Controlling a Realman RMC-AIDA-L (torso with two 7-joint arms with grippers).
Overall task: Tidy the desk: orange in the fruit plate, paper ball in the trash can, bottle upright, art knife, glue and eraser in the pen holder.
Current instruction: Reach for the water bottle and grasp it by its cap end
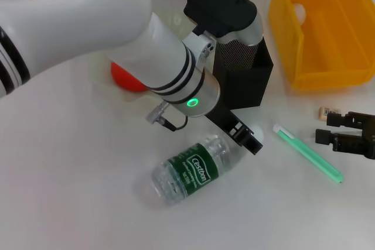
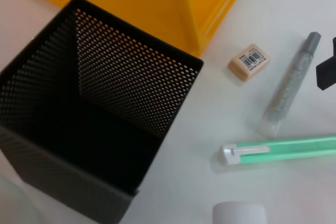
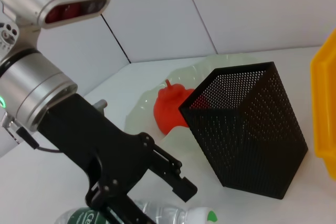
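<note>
The clear plastic water bottle with dark green label (image 1: 190, 170) lies on its side on the white counter (image 1: 70, 162), white cap toward the black mesh pen holder (image 1: 243, 71). The left pincer (image 1: 249, 139) hangs just above the cap end, jaws parted and grasping nothing. The red-orange fruit (image 1: 126, 79) sits in the pale green glass plate (image 3: 144, 111), behind the left arm. The translucent green stick (image 1: 307, 153) lies beside the bottle. The beige eraser with barcode label (image 2: 249, 61) and the silver-grey rod (image 2: 291, 85) lie near it. The yellow plastic bin (image 1: 325, 27) stands beyond the holder. The right pincer (image 1: 328, 128) hovers near the eraser, jaws spread, empty.
</note>
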